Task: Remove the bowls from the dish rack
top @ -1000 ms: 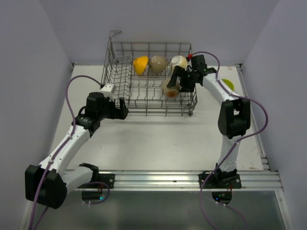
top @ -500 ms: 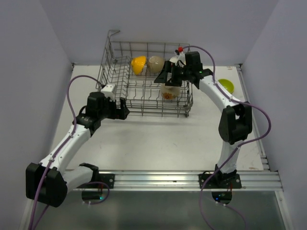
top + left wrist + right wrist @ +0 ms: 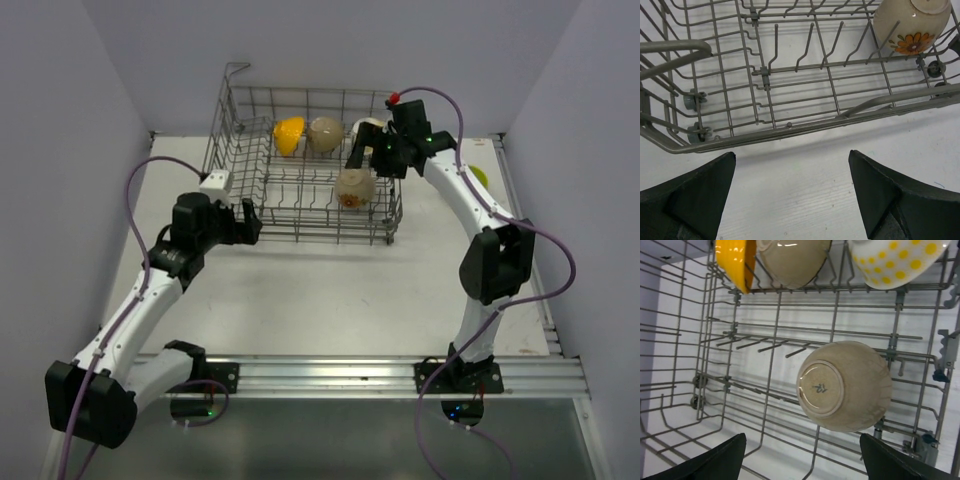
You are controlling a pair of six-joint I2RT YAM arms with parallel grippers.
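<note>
Four rigid, glazed bowls stand on edge between the tines of the grey metal wire dish rack (image 3: 310, 228) at the back of the white worktop (image 3: 330, 290): a yellow bowl (image 3: 290, 135), a beige bowl (image 3: 325, 132) and a white bowl with yellow dots (image 3: 366, 127) in the far row, and a cream flowered bowl (image 3: 845, 387) nearer the front. The right pincer (image 3: 802, 460) hovers over the cream flowered bowl, spread wide. The left pincer (image 3: 792, 195), equally spread, hangs just outside the front wall. The bowls likely handle as slick, breakable and fairly weighty, so pinching across the rim wall looks surest.

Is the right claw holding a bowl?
No, the right claw is open and touches nothing; the beige bowl sits in the rack.
</note>
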